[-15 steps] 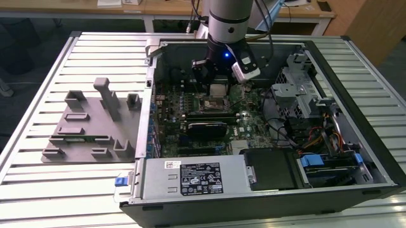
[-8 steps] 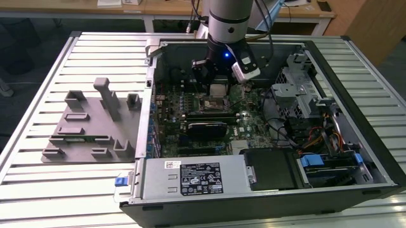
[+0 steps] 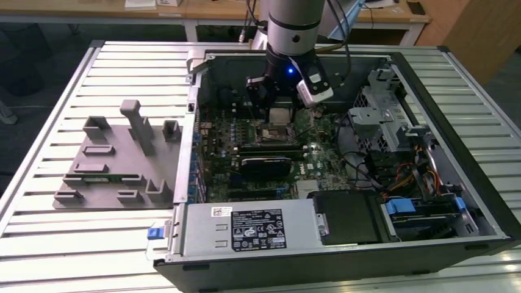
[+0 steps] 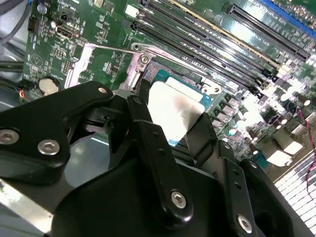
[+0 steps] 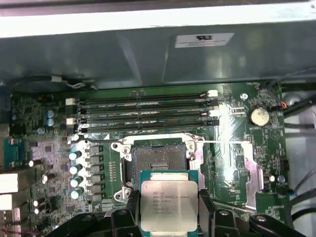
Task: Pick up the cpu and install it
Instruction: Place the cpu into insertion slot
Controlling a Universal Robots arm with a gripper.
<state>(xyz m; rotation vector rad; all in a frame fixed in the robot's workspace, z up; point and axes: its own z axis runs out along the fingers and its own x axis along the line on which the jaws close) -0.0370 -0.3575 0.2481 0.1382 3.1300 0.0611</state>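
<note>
Holding the cpu (image 5: pixel 169 207) near the socket (image 5: pixel 157 160), end effector (image 5: pixel 169 197)

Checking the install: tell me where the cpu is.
In the first wrist view the cpu sits clamped in the hand, over the motherboard, next to the empty socket.

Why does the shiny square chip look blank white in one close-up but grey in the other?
In the second wrist view, glare off the chip bleaches its top white; in the first wrist view it is evenly lit and grey, though the case edge burns out to white.
</note>
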